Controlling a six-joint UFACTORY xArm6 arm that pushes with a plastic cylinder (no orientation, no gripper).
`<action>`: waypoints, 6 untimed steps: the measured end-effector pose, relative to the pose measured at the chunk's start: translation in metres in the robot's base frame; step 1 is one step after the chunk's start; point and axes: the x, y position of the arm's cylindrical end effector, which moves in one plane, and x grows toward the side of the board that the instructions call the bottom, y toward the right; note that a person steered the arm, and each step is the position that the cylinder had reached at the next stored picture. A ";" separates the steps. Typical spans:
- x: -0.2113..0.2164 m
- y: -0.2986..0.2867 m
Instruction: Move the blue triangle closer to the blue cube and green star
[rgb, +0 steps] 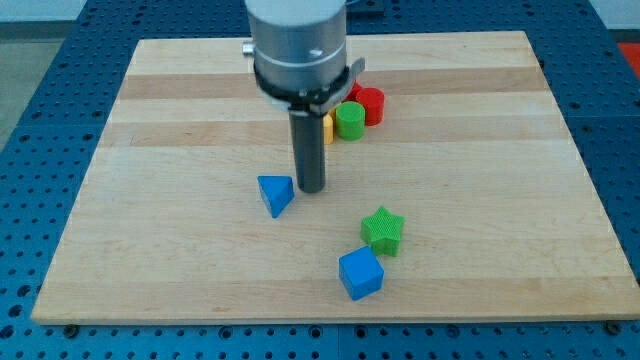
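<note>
You sit in the approach step: my tip (312, 189), jawless, rests just right of the blue plastic triangle (276, 194); next, circle to its upper-left and push toward the blue plastic cube (361, 274) and green plastic star (383, 230).

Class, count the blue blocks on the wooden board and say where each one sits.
2. The blue triangle lies mid-board, just left of my tip. The blue cube sits near the view's bottom, touching the green star.

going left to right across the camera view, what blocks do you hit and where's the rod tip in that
blue triangle → my tip, just to the triangle's right → blue cube → green star. The cluster at the view's top (green cylinder, red block, a yellow one behind the rod) overlaps that span, so I leave it out.
</note>
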 end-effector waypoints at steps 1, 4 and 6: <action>-0.016 -0.039; 0.057 -0.052; 0.084 -0.007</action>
